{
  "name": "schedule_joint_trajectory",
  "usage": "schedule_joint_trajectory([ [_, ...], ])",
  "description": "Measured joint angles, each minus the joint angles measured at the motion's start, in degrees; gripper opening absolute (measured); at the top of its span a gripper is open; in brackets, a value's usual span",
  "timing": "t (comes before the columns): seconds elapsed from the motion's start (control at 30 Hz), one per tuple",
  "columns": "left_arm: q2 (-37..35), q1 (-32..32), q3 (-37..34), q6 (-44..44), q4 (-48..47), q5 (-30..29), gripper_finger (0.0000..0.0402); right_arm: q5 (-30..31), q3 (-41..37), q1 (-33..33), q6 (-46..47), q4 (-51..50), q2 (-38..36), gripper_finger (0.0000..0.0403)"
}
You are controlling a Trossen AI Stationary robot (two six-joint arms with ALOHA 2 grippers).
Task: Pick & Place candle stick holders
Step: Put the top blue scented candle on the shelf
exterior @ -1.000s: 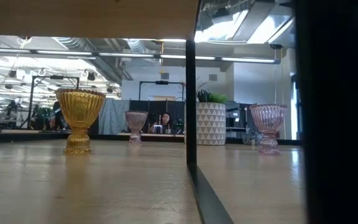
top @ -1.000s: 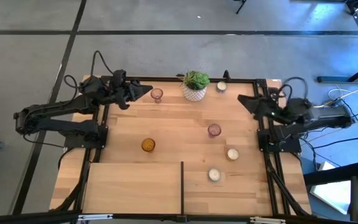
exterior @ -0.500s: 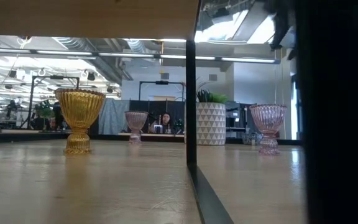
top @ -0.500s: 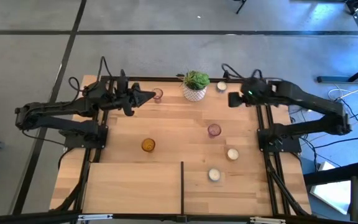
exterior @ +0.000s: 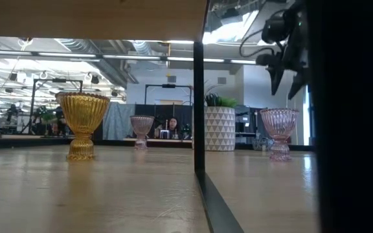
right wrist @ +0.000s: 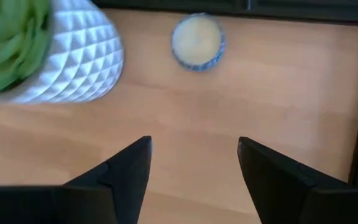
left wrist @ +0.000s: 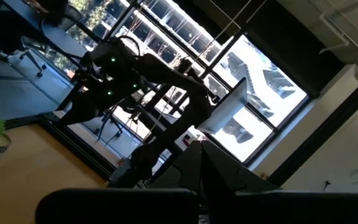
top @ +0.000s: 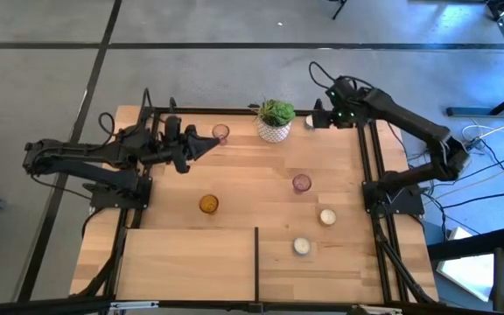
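Several candle stick holders stand on their bases on the wooden table (top: 234, 254). A white one (top: 311, 122) (right wrist: 196, 40) stands at the far edge beside the white plant pot (top: 275, 122). A pink one (top: 220, 132) is at the far left, another pink one (top: 301, 183) mid-right, and an amber one (top: 208, 204) (exterior: 83, 123) mid-left. Two white ones (top: 327, 217) (top: 301, 246) are near right. My right gripper (top: 320, 119) (right wrist: 194, 152) hangs open, pointing down, above the table just short of the far white holder. My left gripper (top: 206, 143) is shut, level, beside the far-left pink holder.
A dark divider bar (top: 256, 262) splits the table's near half. Black frame rails (top: 370, 157) run along the table's sides and far edge. Bare wood lies between the amber holder and the mid-right pink one.
My right arm has swung from the table's right edge toward the far edge, coming down and tipping its gripper downward over the spot by the far white holder. My left gripper has swung a little toward the near edge, staying shut.
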Motion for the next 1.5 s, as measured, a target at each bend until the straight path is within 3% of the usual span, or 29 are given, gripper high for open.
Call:
schedule_joint_trajectory([
  [0.5,0.02,0.59,-0.02,-0.06,-3.02,-3.02,0.0004,0.77,0.0,-3.31,0.33,8.27,12.0,0.0229],
  [0.83,0.02,0.64,-0.02,0.81,-4.6,-4.58,0.0004,1.04,0.12,-5.65,17.54,13.97,13.91,0.0196],
  [1.1,0.02,0.17,-0.02,6.31,-4.63,-5.8,0.0004,0.97,7.38,-10.38,26.67,10.23,16.86,0.0195],
  [1.37,0.02,-2.61,-0.02,7.4,-5.63,-9.39,0.0004,0.55,19.63,-11.4,25.62,0.25,24.57,0.0195],
  [1.5,0.02,-3.34,-0.02,7.34,-6.01,-10.34,0.0004,1.07,20.88,-10.56,26.95,-1.45,25.78,0.0195],
])
